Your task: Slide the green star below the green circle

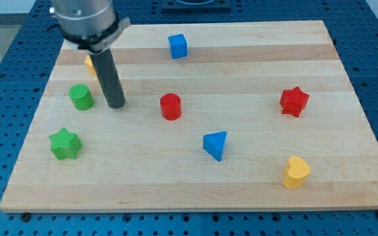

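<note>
- Blue metal with rows of little holes shows all around a pale wood board [254,65] that fills most of the view.
- On the board, the green star [65,144] lies near the left edge, toward the bottom left corner.
- Straight up the board from it, the green circle [81,97] stands near the left edge too. The two are near each other but do not touch.
- my tip [117,105] rests on the wood just to the right of the green circle, with a small gap between them. It is up and to the right of the green star.
- It is only a dark rod with no claw, so it cannot grab or let go. It holds nothing and touches no block.
- A yellow block [89,63] peeks out behind the rod near the top left corner. Its shape is hidden.
- The red circle [170,106] sits near the middle of the board.
- The blue cube [178,46] is close to the top edge.
- The blue triangle [216,145] lies below the middle, toward the bottom edge.
- The red star [294,101] is near the right edge.
- The yellow heart [296,172] is near the bottom right corner.
</note>
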Motion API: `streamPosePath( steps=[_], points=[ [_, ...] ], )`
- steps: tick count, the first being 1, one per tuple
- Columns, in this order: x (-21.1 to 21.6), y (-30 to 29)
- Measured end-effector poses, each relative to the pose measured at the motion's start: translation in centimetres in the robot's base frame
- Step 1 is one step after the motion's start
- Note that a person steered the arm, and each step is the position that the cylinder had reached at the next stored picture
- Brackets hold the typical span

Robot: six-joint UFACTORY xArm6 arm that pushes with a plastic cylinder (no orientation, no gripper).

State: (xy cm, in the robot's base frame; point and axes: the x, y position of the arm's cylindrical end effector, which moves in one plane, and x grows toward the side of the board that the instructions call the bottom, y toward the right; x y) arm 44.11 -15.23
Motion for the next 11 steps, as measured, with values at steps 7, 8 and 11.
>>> streamPosePath(
  steps=[7,8,11],
  points=[
    [10.7,-6.4],
    [10.0,-6.1],
    [6.0,-9.3]
  ],
)
